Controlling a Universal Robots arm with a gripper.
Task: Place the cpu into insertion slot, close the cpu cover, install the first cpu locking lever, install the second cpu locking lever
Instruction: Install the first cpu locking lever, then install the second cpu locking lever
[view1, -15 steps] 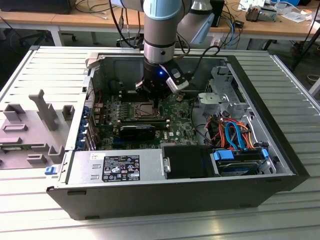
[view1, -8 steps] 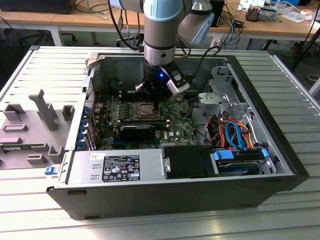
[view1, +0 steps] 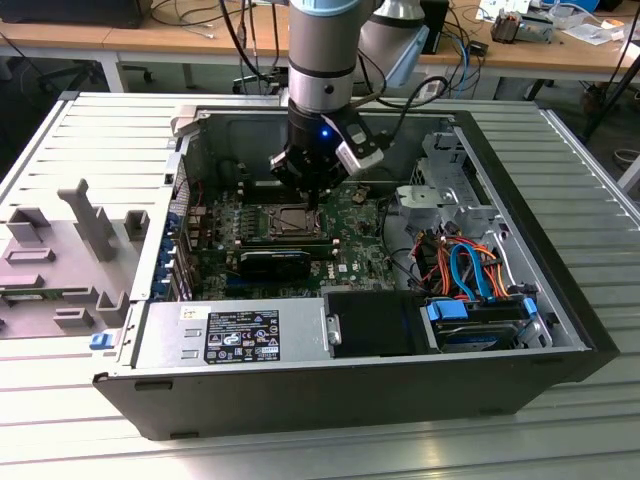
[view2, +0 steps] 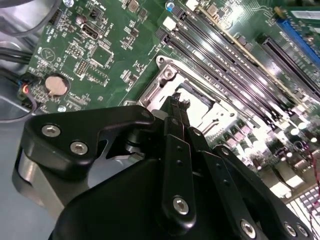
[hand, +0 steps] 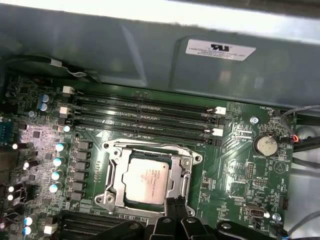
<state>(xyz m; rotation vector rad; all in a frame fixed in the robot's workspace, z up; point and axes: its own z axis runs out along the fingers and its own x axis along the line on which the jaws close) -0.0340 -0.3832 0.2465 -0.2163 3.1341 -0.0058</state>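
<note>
**A:** Gripper (view2: 177, 102) first: in the second wrist view we see its black fingers pressed together, tips side by side with nothing between them, poised low over one edge of the insertion slot (hand: 150, 177).

**B:** Agreed. And the cpu (hand: 148, 181) already sits in that slot, grey top up, at lower centre of the first wrist view. The cpu cover (hand: 114, 172) appears to lie down around it, its window framing the chip, though we cannot tell whether it is fully flat.

**A:** So we judge the work to be at the levers. Which lever the tips are nearest, we cannot say.

**B:** To do this step well, we would keep the closed tips on the thin lever wire alone, push along its swing and not down into the board, and stay off the chip's top and the memory slots (hand: 145, 112) just beside the socket.

**A:** Outward, then. The green motherboard (view1: 350, 225) lies flat inside an open computer case (view1: 560, 300), centre of the exterior view, with a drive bay and orange and blue cables at right.

**B:** The case rests on a ribbed metal table (view1: 90, 130); grey plastic fixtures (view1: 60, 250) stand at far left, and wooden desks run across the top of the frame.
</note>
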